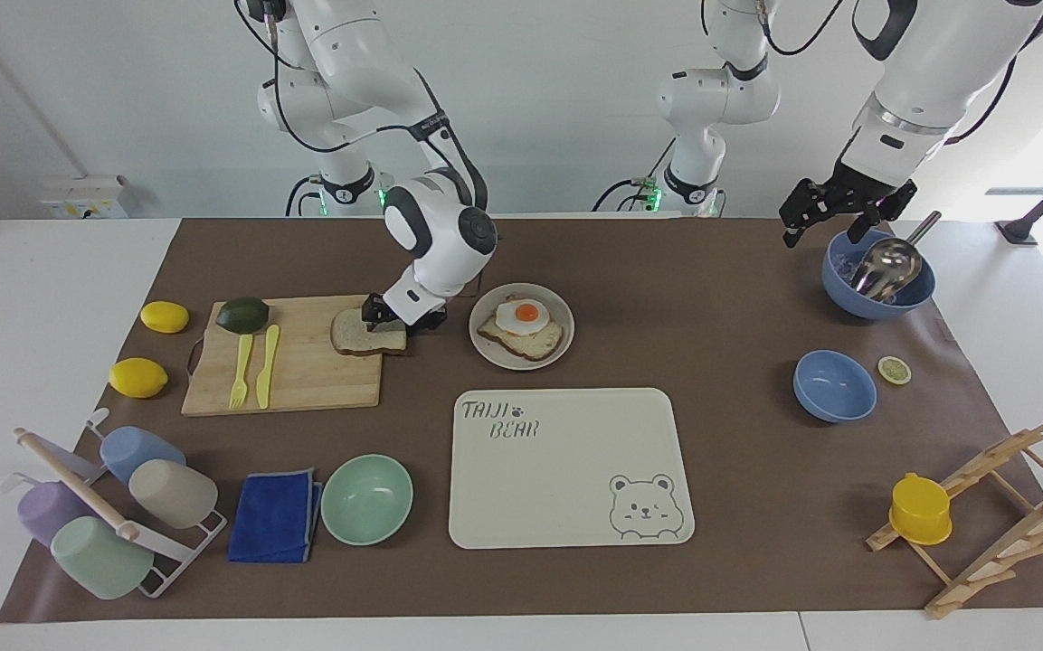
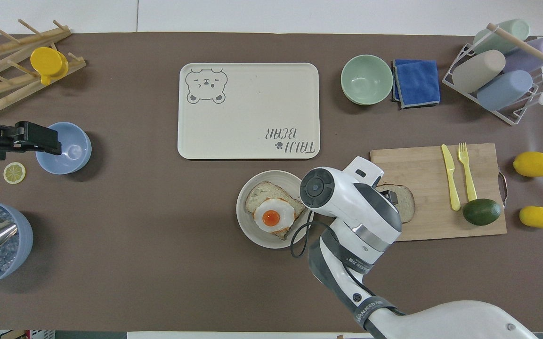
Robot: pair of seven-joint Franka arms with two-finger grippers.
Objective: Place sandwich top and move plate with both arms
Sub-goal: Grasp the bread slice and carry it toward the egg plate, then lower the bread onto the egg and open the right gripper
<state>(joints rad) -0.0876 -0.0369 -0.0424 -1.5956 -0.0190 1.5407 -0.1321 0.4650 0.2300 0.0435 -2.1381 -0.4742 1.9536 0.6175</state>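
Fingers (image 1: 374, 312) of the right gripper (image 1: 399, 316) are set down at the sandwich top (image 1: 367, 335), a pale speckled, brown-crusted slice; whether they grip cannot be told. The left gripper (image 1: 833, 212) is held waiting over a blue bowl (image 1: 878, 276).

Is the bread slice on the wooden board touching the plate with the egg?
Apart. In the facing view, brown table shows between the sandwich top on the cutting board and the plate.

Bare mat between board (image 1: 295, 371) and plate (image 1: 485, 348) is a tight lane, right end effector (image 1: 402, 318) sitting in it. Tray (image 1: 566, 470) flanks the plate, farther from the robots. Toward the left arm's end, table (image 1: 684, 307) is open up to the blue bowls (image 1: 833, 387).
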